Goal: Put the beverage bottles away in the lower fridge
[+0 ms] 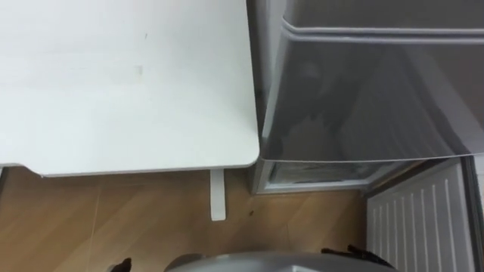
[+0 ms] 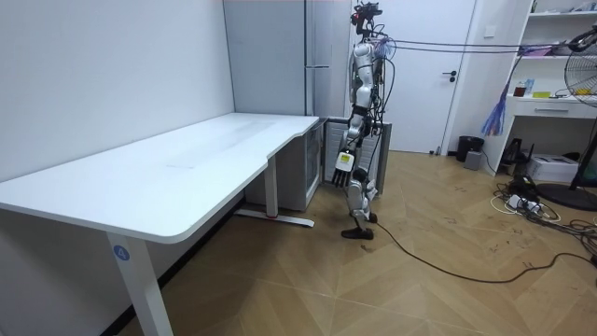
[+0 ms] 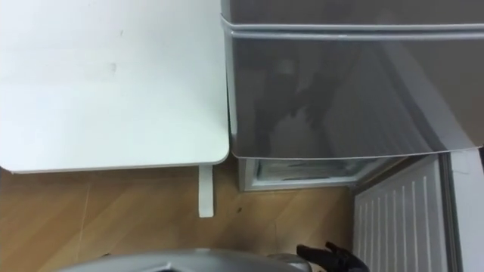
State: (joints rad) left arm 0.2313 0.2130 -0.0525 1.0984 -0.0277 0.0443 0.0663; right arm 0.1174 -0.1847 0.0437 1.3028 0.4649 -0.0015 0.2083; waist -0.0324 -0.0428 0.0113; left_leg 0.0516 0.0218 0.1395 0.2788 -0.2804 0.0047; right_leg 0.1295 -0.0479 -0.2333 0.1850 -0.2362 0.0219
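Right eye view, right hand [image 3: 333, 258] cropped at edge

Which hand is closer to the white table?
Left. The left hand hangs beside a corner of the flat white table; the right hand is by the white ribbed fridge door.

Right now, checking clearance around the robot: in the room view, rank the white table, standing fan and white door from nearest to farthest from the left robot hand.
1. White table: close beside the left robot hand, toward the room view's left.
2. Standing fan: at the room view's right edge.
3. White door: in the far wall.
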